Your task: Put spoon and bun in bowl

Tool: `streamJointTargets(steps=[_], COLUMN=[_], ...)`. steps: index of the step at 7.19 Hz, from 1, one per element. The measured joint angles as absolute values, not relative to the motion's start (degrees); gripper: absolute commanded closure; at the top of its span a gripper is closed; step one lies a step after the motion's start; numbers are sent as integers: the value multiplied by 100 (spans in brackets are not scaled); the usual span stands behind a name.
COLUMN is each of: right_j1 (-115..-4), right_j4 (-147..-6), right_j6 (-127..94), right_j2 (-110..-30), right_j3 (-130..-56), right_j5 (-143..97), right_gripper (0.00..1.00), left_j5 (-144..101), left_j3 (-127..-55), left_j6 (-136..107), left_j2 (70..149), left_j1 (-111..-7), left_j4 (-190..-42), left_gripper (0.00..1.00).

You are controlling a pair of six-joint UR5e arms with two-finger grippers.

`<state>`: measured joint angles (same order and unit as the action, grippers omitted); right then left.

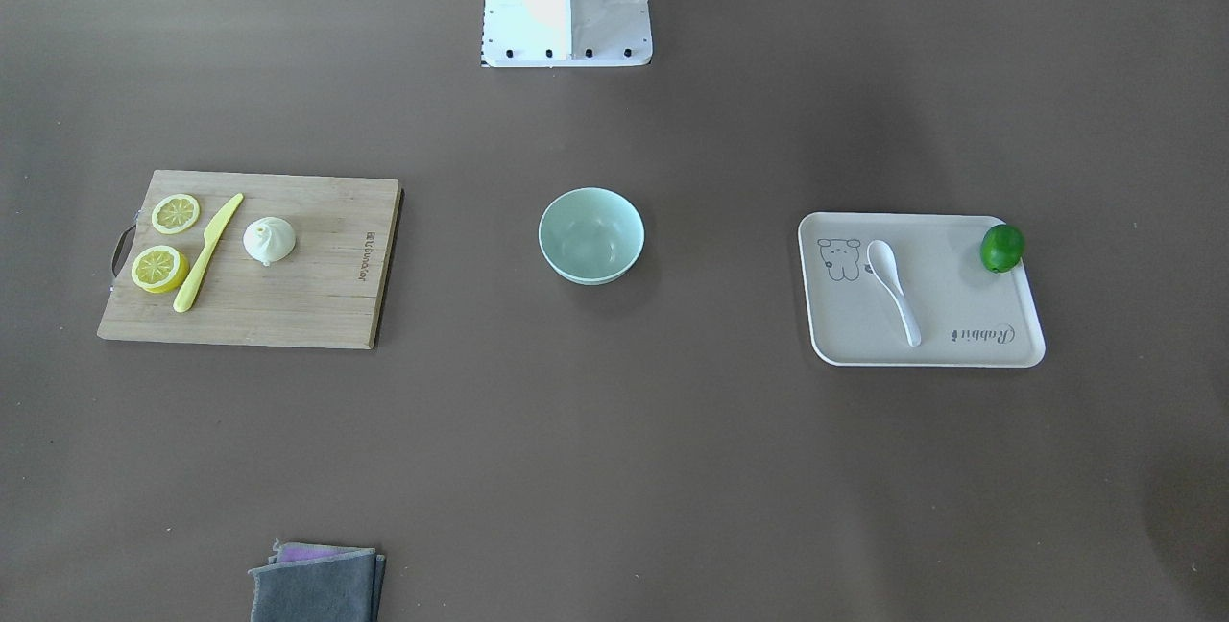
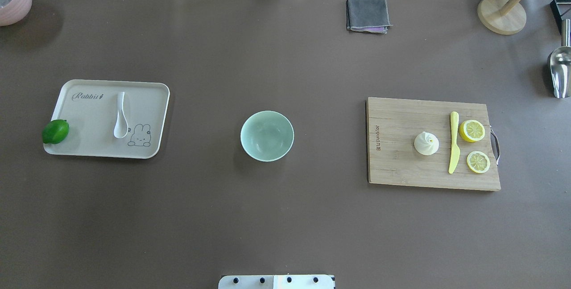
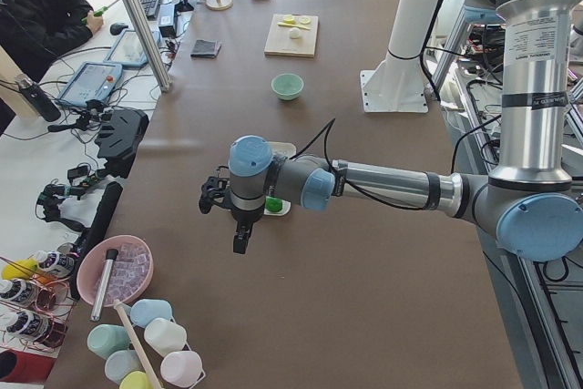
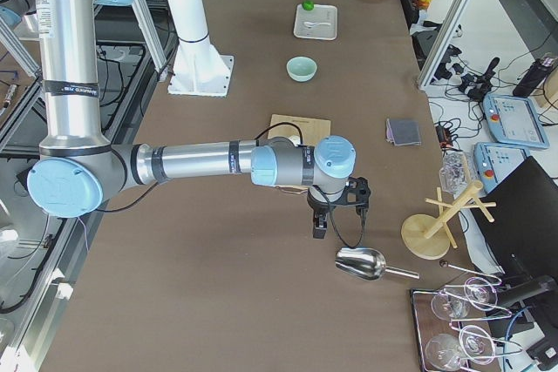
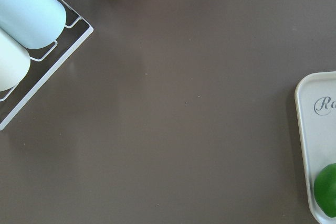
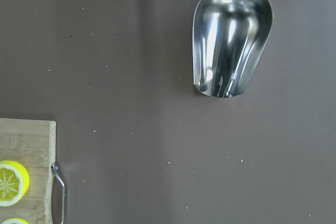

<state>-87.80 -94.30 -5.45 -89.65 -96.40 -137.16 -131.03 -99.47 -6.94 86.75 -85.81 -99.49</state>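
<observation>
Black left jaws hang tips-down off the left arm (image 3: 392, 184), above the brown tabletop (image 2: 267, 217), outboard of the tray's lime end. Open or closed: cannot tell, since only a side view shows them. Same for the right jaws on the right arm (image 4: 192, 163), which hang beyond the board's handle end, near a shiny metal scoop (image 6: 232, 40). No sign that either holds anything.

Nothing is done yet. The glossy white soup spoon (image 2: 120, 115) lies flat on the beige rectangular tray (image 2: 89, 146), scoop toward the robot, well apart from the round green lime (image 2: 55, 131) at the tray's edge. The pleated white steamed bun (image 2: 426, 143) lies on its side on the bamboo cutting board (image 2: 401, 164), just beside the yellow-green plastic knife (image 2: 454, 142), with two yellow lemon halves (image 2: 472, 130) past that. The pale mint-green round bowl (image 2: 266, 136) stands empty between tray and board.

Risks, as I judge them:
- The spoon is slick and lies low, so the jaws may skid it across the tray or jam on the tray.
- The left approach passes the lime and could roll it off.
- The bun looks soft, so a hard squeeze would crush it.
- A wide jaw spread may knock the knife.
- Both arms head for one bowl, so they could clash, or a drop on the rim could shove it.
</observation>
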Motion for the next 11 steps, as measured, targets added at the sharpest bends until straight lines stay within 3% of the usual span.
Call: streamJointTargets(steps=[7, 11], right_j1=[-8780, -8743], right_j4=[-9409, -9385], right_j6=[-553, -569], right_j2=[-8965, -8901], right_j3=[-9673, -9843], right_j5=[-13722, -13767], right_gripper=[0, 0], left_j5=[-13108, -13111], left_j3=[-10035, -10271], left_j6=[-696, -752], left_j2=[8706, 9187], left_j1=[-8580, -8261], left_j4=[-9986, -10194], left_gripper=[2, 2])
